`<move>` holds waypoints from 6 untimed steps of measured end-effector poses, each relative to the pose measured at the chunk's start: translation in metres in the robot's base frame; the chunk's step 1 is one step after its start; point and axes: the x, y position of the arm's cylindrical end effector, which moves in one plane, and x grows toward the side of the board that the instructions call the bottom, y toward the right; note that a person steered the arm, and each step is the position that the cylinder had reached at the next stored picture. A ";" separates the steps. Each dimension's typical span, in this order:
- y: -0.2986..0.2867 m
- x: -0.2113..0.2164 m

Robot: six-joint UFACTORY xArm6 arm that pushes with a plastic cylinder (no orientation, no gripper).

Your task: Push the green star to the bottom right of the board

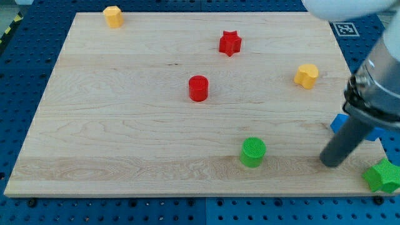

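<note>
down at the view's right, my tip (pixel 332 164) rests on the wooden board (pixel 125 125) near its bottom right corner, at the end of a dark rod that slants up toward the view's top right into the arm's grey body. it is a bare rod end, so it grasps nothing; it touches no block that i can see.

just to the view's right of the tip and a little lower sits the green star (pixel 382 176), at the very bottom right, lying at or just past the board's right edge, partly over the blue surface (pixel 187 212) around the board; the frame cuts off part of it. the tip and the star are near each other but apart.

a blue block (pixel 340 122) shows behind the rod, at the board's right edge, mostly hidden, so its shape cannot be told.

to the view's left of the tip stands a green cylinder (pixel 253 152), well apart from it. a red cylinder (pixel 198 88) sits near the board's middle, a red star (pixel 230 43) above it toward the top, a yellow heart-like block (pixel 306 75) at the right, and a yellow block (pixel 113 16) at the top left.
</note>
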 end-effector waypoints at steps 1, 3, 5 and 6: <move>-0.020 -0.033; -0.017 -0.068; 0.055 -0.086; 0.090 -0.105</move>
